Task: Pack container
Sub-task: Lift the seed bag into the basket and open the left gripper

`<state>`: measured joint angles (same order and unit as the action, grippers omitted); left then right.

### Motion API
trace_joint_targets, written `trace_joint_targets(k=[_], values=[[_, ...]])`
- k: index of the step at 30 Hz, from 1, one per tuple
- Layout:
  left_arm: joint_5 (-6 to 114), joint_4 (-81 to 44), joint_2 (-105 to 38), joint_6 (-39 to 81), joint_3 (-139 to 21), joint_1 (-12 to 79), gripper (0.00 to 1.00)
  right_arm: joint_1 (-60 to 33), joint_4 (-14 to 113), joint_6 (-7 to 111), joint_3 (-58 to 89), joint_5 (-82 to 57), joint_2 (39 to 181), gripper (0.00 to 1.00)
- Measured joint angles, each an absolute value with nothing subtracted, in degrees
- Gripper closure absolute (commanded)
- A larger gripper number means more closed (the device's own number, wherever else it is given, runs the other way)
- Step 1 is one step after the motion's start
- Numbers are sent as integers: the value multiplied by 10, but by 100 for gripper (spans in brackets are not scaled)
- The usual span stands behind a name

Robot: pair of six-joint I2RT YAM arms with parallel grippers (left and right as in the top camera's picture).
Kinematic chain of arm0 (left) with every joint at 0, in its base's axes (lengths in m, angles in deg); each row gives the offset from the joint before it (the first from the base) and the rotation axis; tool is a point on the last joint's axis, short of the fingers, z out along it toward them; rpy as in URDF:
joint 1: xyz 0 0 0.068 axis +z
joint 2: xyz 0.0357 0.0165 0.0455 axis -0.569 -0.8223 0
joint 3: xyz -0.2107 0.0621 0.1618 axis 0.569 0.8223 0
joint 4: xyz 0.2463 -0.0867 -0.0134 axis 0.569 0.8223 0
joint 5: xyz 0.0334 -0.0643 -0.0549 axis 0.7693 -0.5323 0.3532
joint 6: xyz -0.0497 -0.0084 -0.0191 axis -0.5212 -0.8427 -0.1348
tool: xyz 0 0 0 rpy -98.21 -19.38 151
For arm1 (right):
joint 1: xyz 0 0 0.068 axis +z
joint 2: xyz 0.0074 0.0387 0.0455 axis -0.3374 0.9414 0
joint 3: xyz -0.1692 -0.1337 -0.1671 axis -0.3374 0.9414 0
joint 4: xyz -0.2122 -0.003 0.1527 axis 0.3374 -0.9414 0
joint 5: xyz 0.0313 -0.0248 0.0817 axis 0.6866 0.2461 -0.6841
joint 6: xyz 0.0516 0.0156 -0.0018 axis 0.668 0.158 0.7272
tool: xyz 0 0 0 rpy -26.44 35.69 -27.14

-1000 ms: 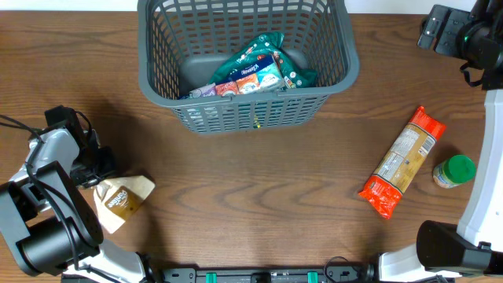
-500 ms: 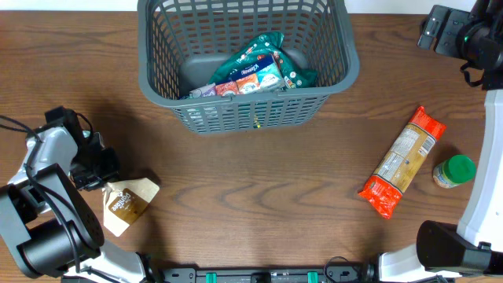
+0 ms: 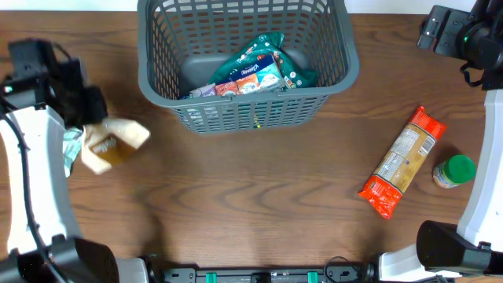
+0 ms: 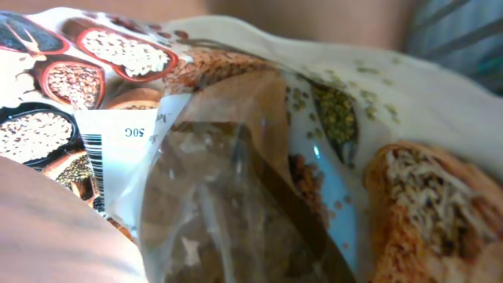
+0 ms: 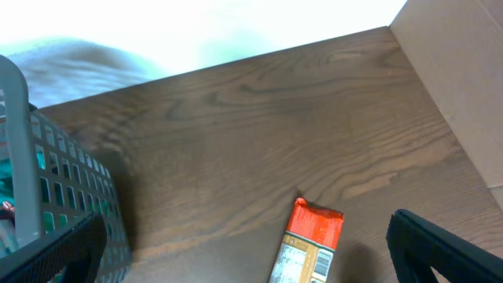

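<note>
Grey basket (image 3: pixel 346 67) holding teal snack packets (image 3: pixel 255 67), left hand (image 3: pixel 89 112) grasping grain pouch (image 3: pixel 118 137) beside it, right hand (image 5: pixel 247 253) released

Your left arm (image 3: pixel 31 157) is a long white link with a thin black cable (image 3: pixel 26 189) running along it, topped by a blocky black wrist (image 3: pixel 47 75). Your right arm (image 3: pixel 489 157) matches: white link, black joint housing (image 3: pixel 460 31) with a small green glint, round black base (image 3: pixel 444 248), black fingers (image 5: pixel 444 245)

The dark grey, lattice-sided container (image 3: pixel 236 118) stands upright, open-topped, with colourful packets (image 3: pixel 255 67) inside.
</note>
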<state>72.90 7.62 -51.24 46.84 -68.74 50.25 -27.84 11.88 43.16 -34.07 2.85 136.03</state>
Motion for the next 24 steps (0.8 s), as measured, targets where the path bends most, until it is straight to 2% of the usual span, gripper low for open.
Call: trace_joint_targets(k=[10, 20, 24], values=[[794, 39, -500, 643, -907, 357, 94, -278, 115, 419, -341, 29, 1360, 1], [813, -147, -510, 827, -927, 227, 94, -278, 104, 418, -341, 29, 1360, 1], [799, -172, -544, 901, -931, 192, 94, -278, 104, 416, -341, 29, 1360, 1]])
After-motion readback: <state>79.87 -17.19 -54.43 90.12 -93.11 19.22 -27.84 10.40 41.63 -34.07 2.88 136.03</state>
